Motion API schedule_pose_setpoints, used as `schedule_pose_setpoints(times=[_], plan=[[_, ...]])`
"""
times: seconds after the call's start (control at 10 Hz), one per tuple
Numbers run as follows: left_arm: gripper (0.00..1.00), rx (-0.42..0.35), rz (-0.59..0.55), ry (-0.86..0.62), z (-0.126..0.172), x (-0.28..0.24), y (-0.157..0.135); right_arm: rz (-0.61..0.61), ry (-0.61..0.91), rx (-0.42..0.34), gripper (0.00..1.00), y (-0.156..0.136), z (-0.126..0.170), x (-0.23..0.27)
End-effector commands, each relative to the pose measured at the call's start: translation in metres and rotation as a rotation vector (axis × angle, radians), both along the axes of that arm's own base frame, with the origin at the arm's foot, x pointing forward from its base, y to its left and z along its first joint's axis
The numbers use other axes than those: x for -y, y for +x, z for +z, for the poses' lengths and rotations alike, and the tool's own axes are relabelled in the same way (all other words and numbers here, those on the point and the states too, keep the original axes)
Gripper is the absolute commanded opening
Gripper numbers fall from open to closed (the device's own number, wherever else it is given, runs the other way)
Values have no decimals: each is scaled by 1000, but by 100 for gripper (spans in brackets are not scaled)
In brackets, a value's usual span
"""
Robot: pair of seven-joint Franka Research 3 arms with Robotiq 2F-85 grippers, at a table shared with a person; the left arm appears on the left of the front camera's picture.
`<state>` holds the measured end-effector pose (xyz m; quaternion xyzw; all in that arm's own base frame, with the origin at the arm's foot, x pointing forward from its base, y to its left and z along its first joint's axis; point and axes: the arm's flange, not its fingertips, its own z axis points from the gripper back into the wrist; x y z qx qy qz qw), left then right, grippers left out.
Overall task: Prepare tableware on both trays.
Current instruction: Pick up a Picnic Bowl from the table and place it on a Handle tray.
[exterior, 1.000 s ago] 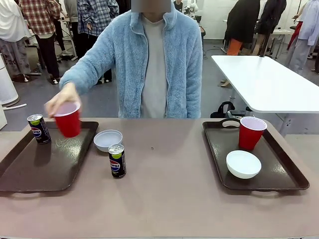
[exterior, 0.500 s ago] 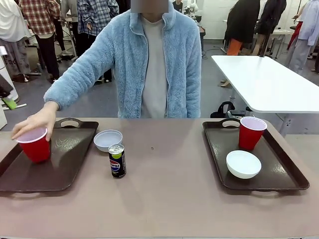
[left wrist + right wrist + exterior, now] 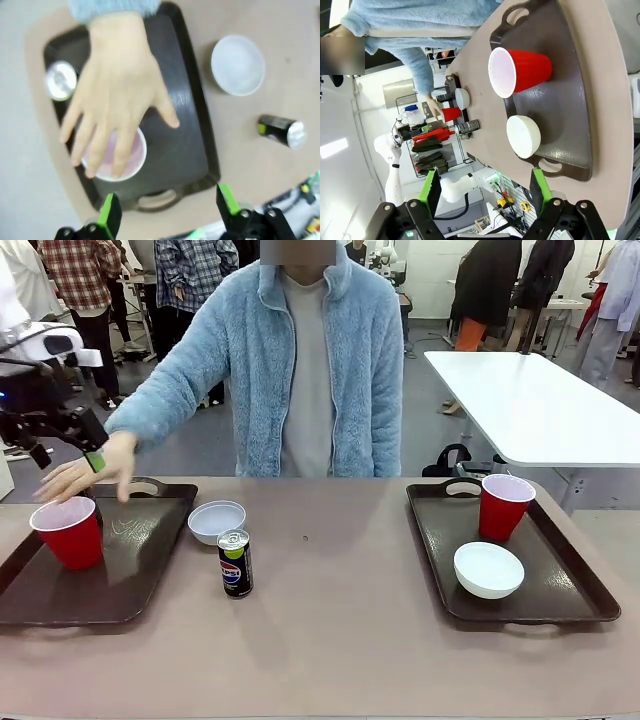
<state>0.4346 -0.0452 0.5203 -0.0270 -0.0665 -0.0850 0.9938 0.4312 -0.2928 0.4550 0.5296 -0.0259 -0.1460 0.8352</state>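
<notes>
left gripper point(image 3: 167, 207): fingers apart, empty, hovering over lower-left tray point(image 3: 140, 560); we are judging it is moving in toward the hand point(image 3: 85, 475) at the cup point(image 3: 68, 530).
right gripper point(image 3: 485, 187): fingers apart, empty.

a cup point(image 3: 67, 530) stands on the left tray point(image 3: 130, 580), a bowl point(image 3: 217, 520) and can point(image 3: 235, 562) beside it.

The person's hand point(image 3: 85, 475) hangs over the left tray's point(image 3: 140, 560) far-left corner, just above a red cup point(image 3: 70, 532), barring the way down. What seems a blurred can point(image 3: 61, 80) stands beside it. The tray's right half is bare. A bowl point(image 3: 217, 520) and a Pepsi can point(image 3: 235, 563) crowd its right edge. The middle of the table point(image 3: 340, 620) lies open.
</notes>
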Motion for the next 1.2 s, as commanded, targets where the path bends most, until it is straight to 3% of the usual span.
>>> schedule_pose_setpoints(times=[0.0,0.9,1.1], plan=[[100,61,15,69,-16,21,0,3,8,-4,93,2,2,1],[100,50,-17,38,-14,24,1,3,8,-4,93,2,2,1],[100,21,-43,28,-24,44,34,3,8,-4,93,2,2,1]])
